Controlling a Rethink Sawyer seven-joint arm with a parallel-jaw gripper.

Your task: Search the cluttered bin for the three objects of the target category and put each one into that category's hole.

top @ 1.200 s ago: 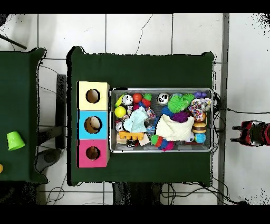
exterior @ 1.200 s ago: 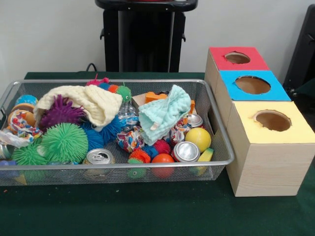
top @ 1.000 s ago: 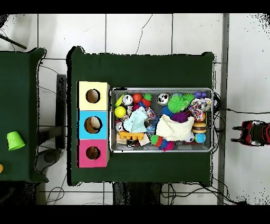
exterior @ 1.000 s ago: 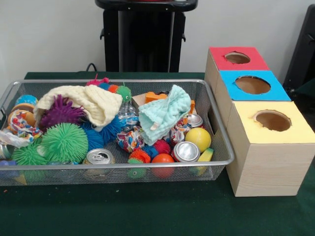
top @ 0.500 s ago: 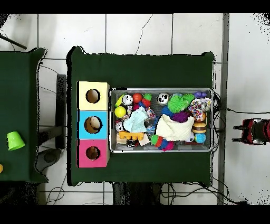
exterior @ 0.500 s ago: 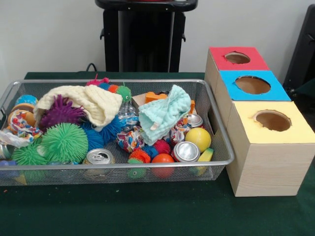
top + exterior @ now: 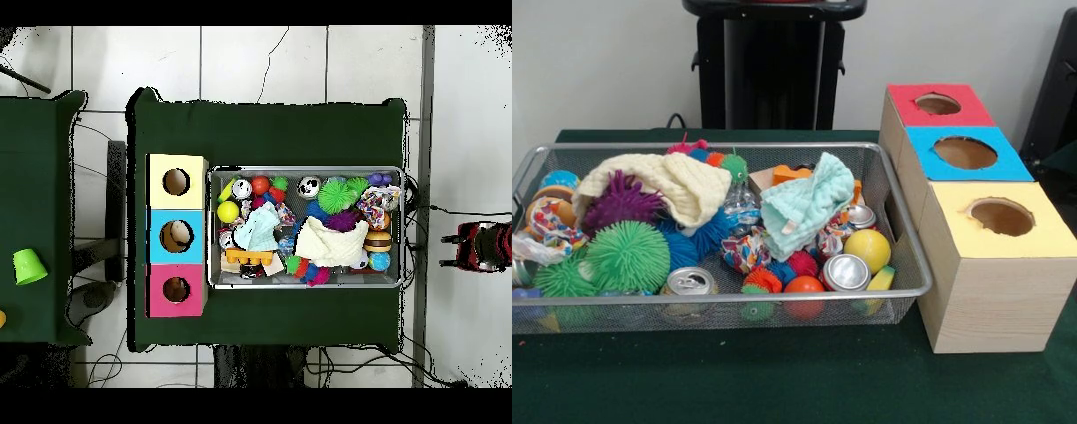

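The bin (image 7: pixel 914 291) sits on the green table (image 7: pixel 777 380), a wide shallow basket of silver wire mesh with a thick metal rim, just beside the row of boxes. Nearest the front rim lie two cans (image 7: pixel 846 272) with their tops up, an orange ball (image 7: pixel 804 286) between them, a yellow ball (image 7: pixel 869 248) and two green spiky balls (image 7: pixel 627 256). Farther in, a mint cloth (image 7: pixel 806 208) is heaped at the middle and a cream knit cloth (image 7: pixel 680 184) drapes over a purple spiky ball (image 7: pixel 620 201). To the side stand the yellow box (image 7: pixel 993 265), the blue box (image 7: pixel 962 155) and the red box (image 7: pixel 937 106), each with a round hole on top. Behind the table stands a black stand (image 7: pixel 772 62). My arm and jaws show only in the view from above, off to the side of the table, the jaws wide open.
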